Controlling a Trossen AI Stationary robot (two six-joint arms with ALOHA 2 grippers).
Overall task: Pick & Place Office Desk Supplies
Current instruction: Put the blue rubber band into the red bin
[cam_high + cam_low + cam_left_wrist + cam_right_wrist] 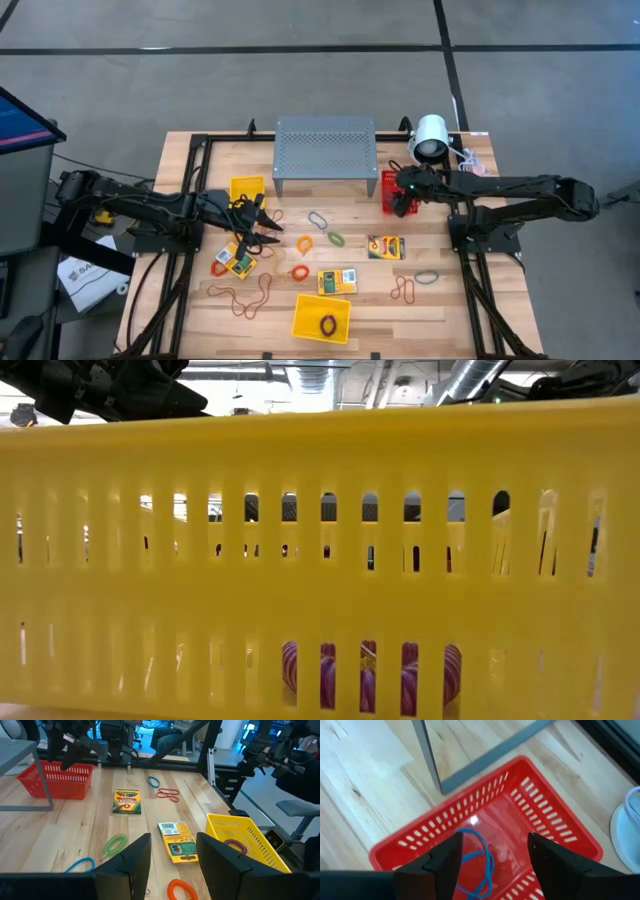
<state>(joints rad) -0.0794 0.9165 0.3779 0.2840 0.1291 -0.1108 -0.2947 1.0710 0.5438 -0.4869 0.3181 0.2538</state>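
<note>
My right gripper [492,862] hangs open above the red basket [485,835], touching nothing; in the high view it [401,197] is beside the grey stand. A blue rubber band [479,857] lies on the basket's floor. My left gripper [172,870] stands open over the table's left middle [262,226], with nothing between its fingers. Ahead of it a crayon box [177,840] lies flat, with a second one [127,801] farther off and a third [238,261] near the left arm. Green [115,845], orange [182,890] and red [167,795] rubber bands lie loose on the wood.
The grey perforated stand [325,152] and a white lamp [432,138] are at the back. One yellow basket [248,188] sits behind my left gripper. Another [322,318] at the front edge holds a band and fills the low view [320,560].
</note>
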